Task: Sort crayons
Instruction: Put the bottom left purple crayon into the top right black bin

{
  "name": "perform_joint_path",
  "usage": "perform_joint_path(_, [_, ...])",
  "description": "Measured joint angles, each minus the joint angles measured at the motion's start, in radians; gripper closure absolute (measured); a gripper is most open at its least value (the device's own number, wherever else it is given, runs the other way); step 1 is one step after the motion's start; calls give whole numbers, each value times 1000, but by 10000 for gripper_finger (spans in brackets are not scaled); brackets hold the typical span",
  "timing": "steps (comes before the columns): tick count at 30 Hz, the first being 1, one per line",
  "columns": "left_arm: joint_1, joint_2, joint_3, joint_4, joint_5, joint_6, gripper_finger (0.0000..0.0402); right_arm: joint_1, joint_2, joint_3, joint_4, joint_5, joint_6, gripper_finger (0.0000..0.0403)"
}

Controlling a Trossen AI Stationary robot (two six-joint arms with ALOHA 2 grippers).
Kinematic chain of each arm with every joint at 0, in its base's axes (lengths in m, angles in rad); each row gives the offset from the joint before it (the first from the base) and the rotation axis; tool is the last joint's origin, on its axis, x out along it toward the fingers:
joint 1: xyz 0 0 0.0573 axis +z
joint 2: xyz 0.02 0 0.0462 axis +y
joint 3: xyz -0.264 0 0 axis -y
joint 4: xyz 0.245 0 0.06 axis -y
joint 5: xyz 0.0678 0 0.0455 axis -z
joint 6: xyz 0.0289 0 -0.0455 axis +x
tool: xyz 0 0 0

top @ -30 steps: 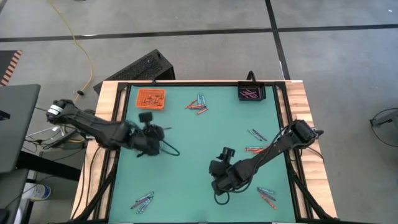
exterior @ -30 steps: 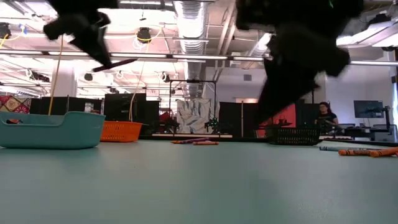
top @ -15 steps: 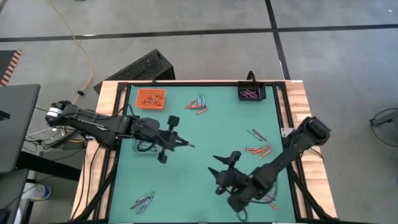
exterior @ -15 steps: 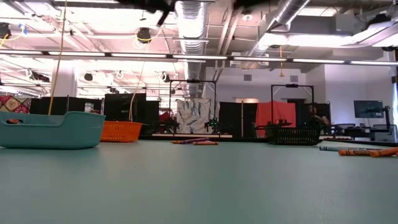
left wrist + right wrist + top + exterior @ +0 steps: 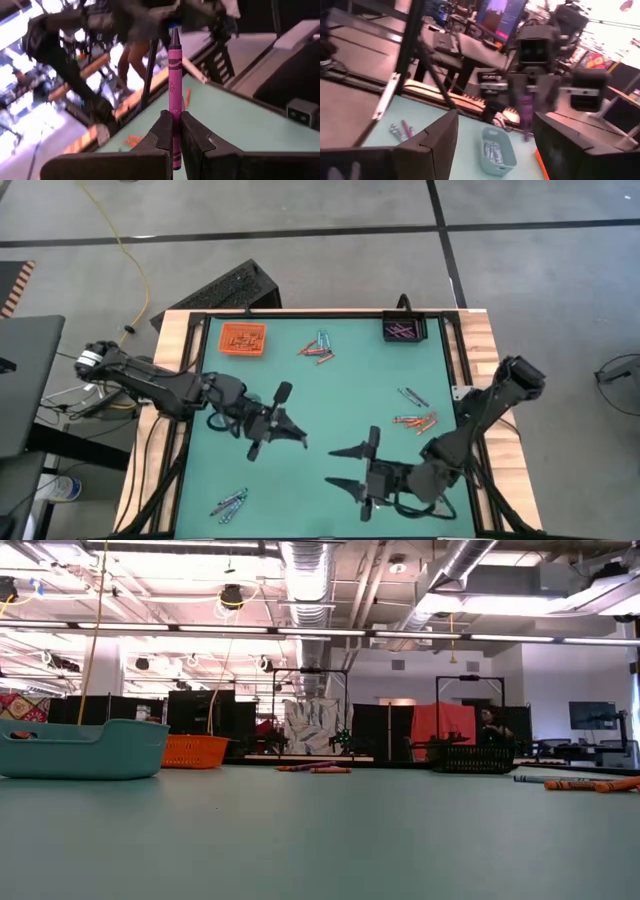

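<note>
While both arms hang above the mat, things stand so, left to right:

Left arm: it reaches in from the left edge of the table [image 5: 175, 330] toward the middle.
Left gripper [image 5: 285, 432]: raised over the centre-left of the mat; its fingers [image 5: 162, 131] are pinched tight on a purple crayon [image 5: 173, 95], which stands straight out past the fingertips, point away from the wrist.
Orange tray [image 5: 241, 338]: at the far left corner of the mat, with orange-red crayons in it.
Teal tray [image 5: 80, 748]: seen in the low view on the left, nearer than the orange tray; in the right wrist view it holds a few pale sticks.
Near-left crayons [image 5: 229, 503]: a small blue-grey bunch lying loose near the front edge.
Far-middle crayons [image 5: 319, 347]: a mixed blue-grey and orange-red bunch between the orange tray and the black tray.
Right gripper [image 5: 350, 468]: over the front middle of the mat, facing the left gripper; its fingers [image 5: 442, 137] are spread wide, with nothing between them.
Black tray [image 5: 404, 329]: at the far right corner, with purple crayons inside.
Right-side crayons [image 5: 417, 418]: blue-grey and orange-red sticks loose on the mat just beside the right arm.
Person [image 5: 489, 726]: in the room beyond the table, behind the black tray.
</note>
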Motion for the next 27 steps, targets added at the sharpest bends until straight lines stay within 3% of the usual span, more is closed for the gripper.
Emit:
perform_joint_path(3, [-26,16,-2,22,13,17,401,-33,0,0,5,-22,-7,148])
perform_joint_path(14, [-48,82,0,128,16,47,401,-116,12,0,29,-258,18,148])
perform_joint_path(17, [-48,85,-1,141,38,51,401,-116,12,0,31,-265,18,150])
perform_joint_path(27, [-48,84,0,179,42,49,401,-165,12,0,41,-385,41,204])
